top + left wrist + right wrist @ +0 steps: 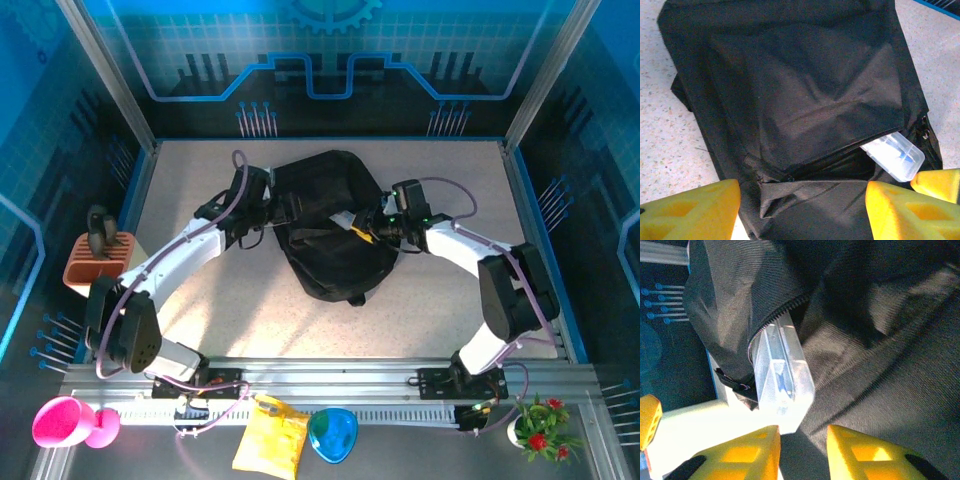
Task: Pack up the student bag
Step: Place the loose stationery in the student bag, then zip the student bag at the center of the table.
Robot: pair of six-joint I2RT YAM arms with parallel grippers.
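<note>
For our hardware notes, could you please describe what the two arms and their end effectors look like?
Both the left arm and right arm have white links with black joint housings, and a thin purplish cable loops along each. The left end effector and right end effector carry chunky yellow fingers with moulded recesses in them.

We see a robot lab cell: aluminium frame posts (pixel 105 75), blue circuit-print walls (pixel 330 60) beyond the fingers (pixel 690 210), speckled bench (pixel 200 170) beneath them.
</note>
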